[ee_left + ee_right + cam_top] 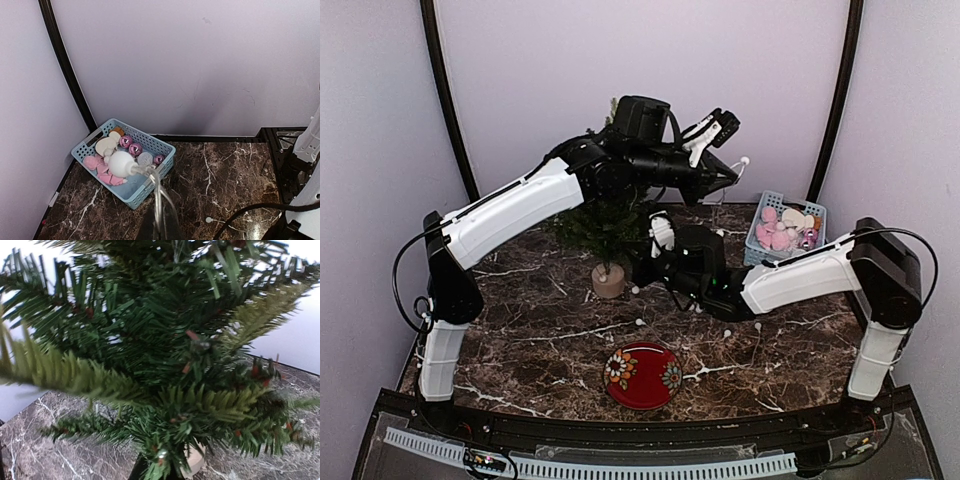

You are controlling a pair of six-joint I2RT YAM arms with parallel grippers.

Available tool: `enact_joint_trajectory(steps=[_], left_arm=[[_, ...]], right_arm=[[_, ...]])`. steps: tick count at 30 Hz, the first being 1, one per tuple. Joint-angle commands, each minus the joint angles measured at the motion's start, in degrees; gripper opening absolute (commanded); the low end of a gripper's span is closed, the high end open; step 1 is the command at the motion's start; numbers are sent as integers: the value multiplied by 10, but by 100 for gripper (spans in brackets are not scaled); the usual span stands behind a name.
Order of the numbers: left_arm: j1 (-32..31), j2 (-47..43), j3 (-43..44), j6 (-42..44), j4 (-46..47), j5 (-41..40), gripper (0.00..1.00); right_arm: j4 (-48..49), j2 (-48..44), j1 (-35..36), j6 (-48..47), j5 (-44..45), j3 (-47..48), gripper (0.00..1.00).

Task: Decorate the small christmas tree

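High over the far side of the desk [520,330], the left pincer [728,177] is pinched shut on the clear loop of a white ball [121,163], so the ball sits out front, ready to hook on. The right pincer [655,238] pokes into the small christmas tree [595,225], left of the blue basket [785,228], maybe to steady it; the pincer is shut.

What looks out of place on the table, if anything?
Several small white beads lie loose on the marble table, outside the blue basket. They look dropped. The small christmas tree stands upright.
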Motion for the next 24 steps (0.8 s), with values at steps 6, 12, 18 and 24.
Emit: enact_joint_trajectory(steps=[6, 12, 18, 24], left_arm=[[-2, -33, 20, -7, -8, 12, 0], [-2, -34, 20, -14, -14, 17, 0], [-3, -37, 19, -13, -31, 20, 0], [-3, -39, 14, -13, -47, 28, 0]], right_arm=[[-7, -106, 18, 0, -21, -68, 0], [-18, -136, 40, 14, -19, -102, 0], [-22, -163, 64, 31, -6, -136, 0], [-29, -167, 73, 37, 6, -145, 3]])
